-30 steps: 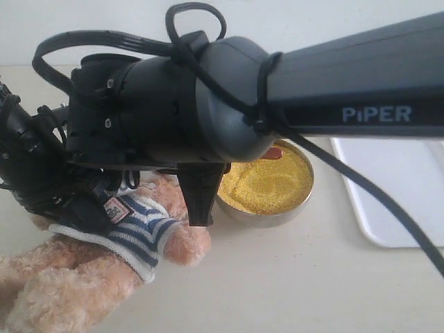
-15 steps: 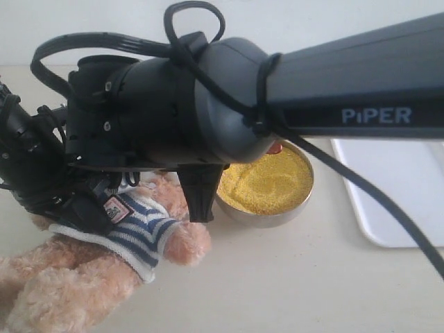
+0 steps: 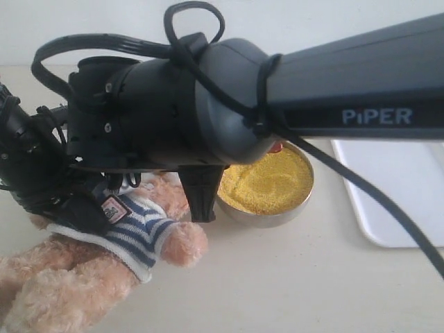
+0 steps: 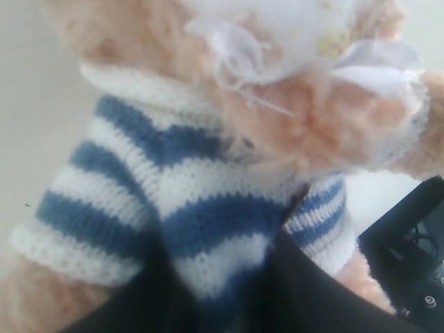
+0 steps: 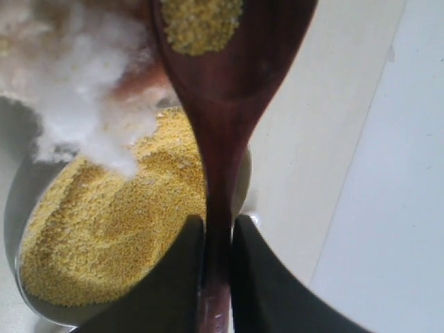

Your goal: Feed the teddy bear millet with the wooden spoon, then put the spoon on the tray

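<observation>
At bench (image 3: 291, 277) centre, R end effector (image 5: 216, 229) is clamped on the spoon (image 5: 229, 76) handle, one jaw tight on each side. The handle runs out from the jaws toward the bear (image 3: 83, 277). The spoon carries a small load of millet (image 5: 201, 24) just beside the white muzzle (image 5: 83, 90), over the bowl (image 3: 263, 216). L end effector (image 4: 222, 298) is pinched on the striped shirt (image 4: 208, 229), holding the bear at near left. Tray (image 3: 395, 201) lies right of the bowl, well apart from the spoon.

Risks (judged):
1. Spill: the grain is loose, so a tilt or a brush against fur would shed it, poss. onto the bench.
2. L grip seems to be on knit only, so the fabric may stretch or slip and the bear may sag off line.
3. R arm (image 3: 333, 76) crosses over L, so the tight clearance may cause contact on the way to the tray.

Exterior view: the spoon is mostly hidden under R arm, with only a red sliver at the bowl's far rim.
</observation>
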Available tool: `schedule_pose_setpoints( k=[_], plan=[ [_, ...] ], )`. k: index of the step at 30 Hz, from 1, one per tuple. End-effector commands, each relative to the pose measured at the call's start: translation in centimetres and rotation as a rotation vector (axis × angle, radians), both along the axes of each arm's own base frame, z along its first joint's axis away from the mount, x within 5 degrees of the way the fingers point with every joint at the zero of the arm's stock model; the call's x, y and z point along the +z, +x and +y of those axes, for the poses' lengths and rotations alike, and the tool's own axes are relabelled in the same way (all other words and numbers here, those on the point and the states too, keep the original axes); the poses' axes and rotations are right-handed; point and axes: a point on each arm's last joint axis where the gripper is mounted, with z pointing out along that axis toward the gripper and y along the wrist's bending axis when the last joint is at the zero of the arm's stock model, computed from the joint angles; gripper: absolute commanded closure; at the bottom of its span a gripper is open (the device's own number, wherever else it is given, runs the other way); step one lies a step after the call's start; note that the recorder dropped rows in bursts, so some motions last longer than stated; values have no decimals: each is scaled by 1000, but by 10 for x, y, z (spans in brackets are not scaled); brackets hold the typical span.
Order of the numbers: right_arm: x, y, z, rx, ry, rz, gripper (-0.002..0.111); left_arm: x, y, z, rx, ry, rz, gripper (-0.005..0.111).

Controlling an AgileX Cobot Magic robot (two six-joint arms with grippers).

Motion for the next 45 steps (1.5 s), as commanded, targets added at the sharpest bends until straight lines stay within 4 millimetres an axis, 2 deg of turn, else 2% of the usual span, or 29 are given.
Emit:
schedule_pose_setpoints(
  k=[1,4,11,26,45],
  plan=[
    [-8,-5,-7,37,-74,-1,109,1,0,-1,-7,-2,2,103],
    [-15,-10,-9,74,-130,-21,109,1,0,-1,-7,-2,2,103],
    [-11,-19,0,124,-133,-100,109,2,-1,-1,-9,-6,11,103],
    [-5,-13,2,134,-132,-194,109,3,-2,-3,-1,-30,26,103],
    [-6,-13,2,127,-122,-205,109,2,-3,-2,-12,-16,27,103]
  ],
)
